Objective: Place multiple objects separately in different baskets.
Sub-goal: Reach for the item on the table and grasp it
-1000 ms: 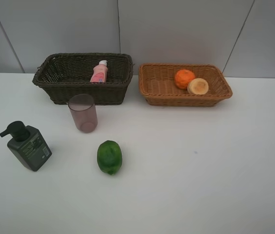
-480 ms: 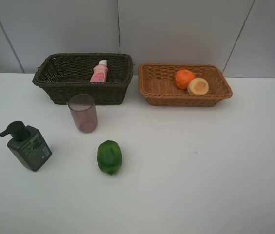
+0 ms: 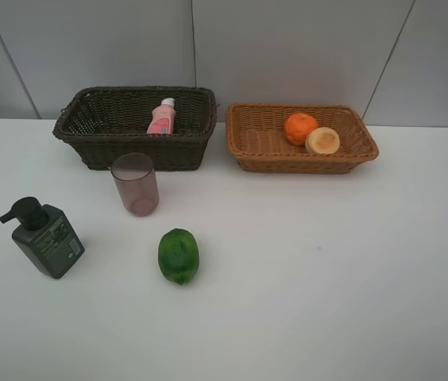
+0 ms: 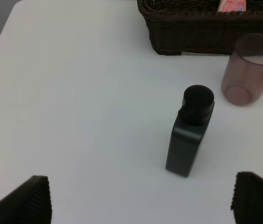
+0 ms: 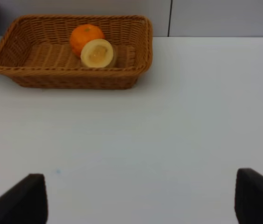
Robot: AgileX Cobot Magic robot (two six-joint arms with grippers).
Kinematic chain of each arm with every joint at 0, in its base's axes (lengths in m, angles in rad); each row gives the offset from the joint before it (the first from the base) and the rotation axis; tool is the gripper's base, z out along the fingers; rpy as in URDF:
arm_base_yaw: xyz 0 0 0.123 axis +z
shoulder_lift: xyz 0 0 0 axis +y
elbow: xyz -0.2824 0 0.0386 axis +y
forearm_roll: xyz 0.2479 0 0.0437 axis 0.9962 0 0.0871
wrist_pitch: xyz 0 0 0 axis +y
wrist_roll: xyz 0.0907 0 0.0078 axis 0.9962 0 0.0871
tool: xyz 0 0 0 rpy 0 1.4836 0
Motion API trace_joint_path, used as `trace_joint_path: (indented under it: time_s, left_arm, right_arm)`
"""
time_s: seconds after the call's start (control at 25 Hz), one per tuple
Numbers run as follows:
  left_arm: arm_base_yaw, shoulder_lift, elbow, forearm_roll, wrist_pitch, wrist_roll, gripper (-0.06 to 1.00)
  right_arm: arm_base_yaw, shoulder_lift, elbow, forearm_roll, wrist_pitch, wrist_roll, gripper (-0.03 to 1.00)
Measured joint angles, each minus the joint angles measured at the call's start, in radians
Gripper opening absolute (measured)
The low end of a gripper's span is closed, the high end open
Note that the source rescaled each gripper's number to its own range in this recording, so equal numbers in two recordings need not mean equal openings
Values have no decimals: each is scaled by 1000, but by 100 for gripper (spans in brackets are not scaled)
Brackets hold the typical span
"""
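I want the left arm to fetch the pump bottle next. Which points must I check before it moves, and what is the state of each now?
1. The left gripper is open and empty: ok.
2. The pump bottle stands upright, apart from the cup: ok.
3. The dark basket has free room beside the pink bottle: ok.
4. The right gripper is open and holds nothing: ok.
5. All objects are sorted: not ok; the green fruit, cup and pump bottle are outside the baskets.
6. The pump head is locked: cannot tell.
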Motion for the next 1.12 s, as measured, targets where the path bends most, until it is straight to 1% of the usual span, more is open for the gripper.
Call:
trace_joint_path:
  time_s: [1.12]
  left_arm:
    - [0, 0, 0, 0, 0, 0, 100]
  right_arm:
    - [0, 0, 1, 0, 0, 9, 71]
